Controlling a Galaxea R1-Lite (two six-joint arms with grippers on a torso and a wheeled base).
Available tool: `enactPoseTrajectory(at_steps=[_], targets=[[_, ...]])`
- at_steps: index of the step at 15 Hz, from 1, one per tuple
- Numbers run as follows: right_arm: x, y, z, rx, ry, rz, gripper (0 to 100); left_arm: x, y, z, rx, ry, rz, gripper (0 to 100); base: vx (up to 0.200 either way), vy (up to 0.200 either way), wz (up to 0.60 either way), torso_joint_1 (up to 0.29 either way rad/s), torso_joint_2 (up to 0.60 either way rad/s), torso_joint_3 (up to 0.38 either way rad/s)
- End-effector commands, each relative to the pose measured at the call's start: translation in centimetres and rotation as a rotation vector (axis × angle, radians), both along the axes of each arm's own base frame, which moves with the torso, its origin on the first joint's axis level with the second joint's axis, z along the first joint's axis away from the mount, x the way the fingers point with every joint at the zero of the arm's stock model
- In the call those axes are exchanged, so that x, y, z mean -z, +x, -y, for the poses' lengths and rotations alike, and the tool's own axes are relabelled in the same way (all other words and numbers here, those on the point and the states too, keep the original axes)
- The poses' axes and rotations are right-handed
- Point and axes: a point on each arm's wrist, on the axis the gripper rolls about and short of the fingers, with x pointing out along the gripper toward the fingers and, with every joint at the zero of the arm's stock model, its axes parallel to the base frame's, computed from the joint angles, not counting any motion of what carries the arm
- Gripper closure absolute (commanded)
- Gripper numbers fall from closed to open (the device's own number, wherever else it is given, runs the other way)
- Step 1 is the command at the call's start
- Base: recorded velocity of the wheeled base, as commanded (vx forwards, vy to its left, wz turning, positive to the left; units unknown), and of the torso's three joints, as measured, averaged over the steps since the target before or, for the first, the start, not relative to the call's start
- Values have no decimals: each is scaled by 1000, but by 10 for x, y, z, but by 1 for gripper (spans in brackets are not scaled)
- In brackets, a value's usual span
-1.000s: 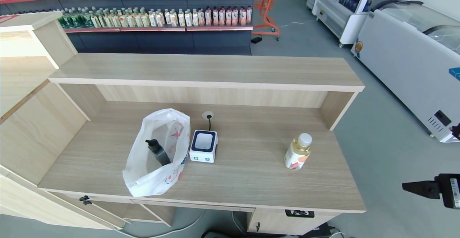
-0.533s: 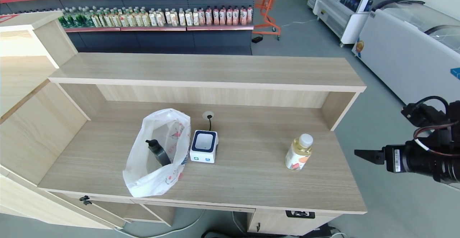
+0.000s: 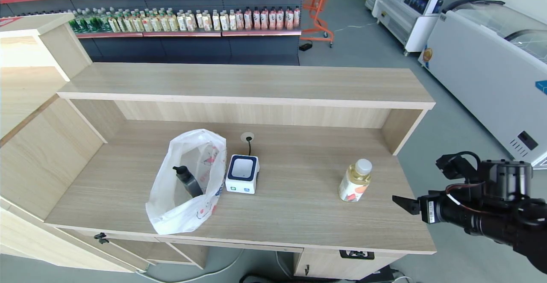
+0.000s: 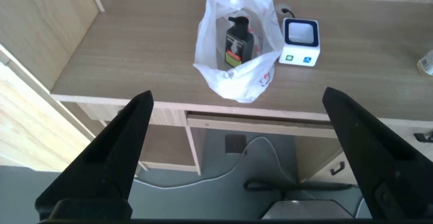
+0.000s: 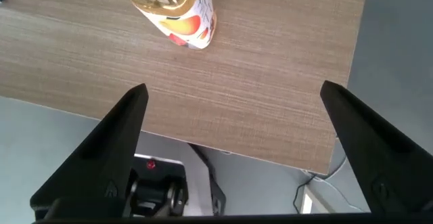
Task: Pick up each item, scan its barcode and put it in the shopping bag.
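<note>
Off the near edge of the counter (image 3: pixel 299 214), nearer than the scanner (image 3: pixel 242 173) and to its left, left gripper (image 4: pixel 237 94) spread wide with nothing between the fingers. Just left of the scanner, white shopping bag (image 3: pixel 171 208) with mouth open and a black pump bottle (image 3: pixel 188 181) inside. Well right of the scanner, drink bottle (image 3: pixel 354 180) standing upright on the counter, white cap on, ungripped; farther right again, near that bottle, right gripper (image 5: pixel 233 87) spread wide and empty.

The shopping bag (image 3: pixel 183 214) hides the base of the pump bottle (image 3: pixel 190 183); the drink bottle (image 5: pixel 179 11) is in full view.
</note>
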Motion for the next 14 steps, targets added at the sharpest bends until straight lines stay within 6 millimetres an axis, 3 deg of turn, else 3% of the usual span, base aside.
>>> enactPoseTrajectory(at_steps=[1, 8, 14], targets=[[36, 16, -12, -35, 7, -63, 0, 0, 0, 0, 0, 0, 0, 0, 0, 0, 0, 0, 0, 0], [56, 33, -41, -127, 34, 19, 0, 0, 0, 0, 0, 0, 0, 0, 0, 0, 0, 0, 0, 0], [75, 51, -46, -67, 5, 65, 0, 0, 0, 0, 0, 0, 0, 0, 0, 0, 0, 0, 0, 0]])
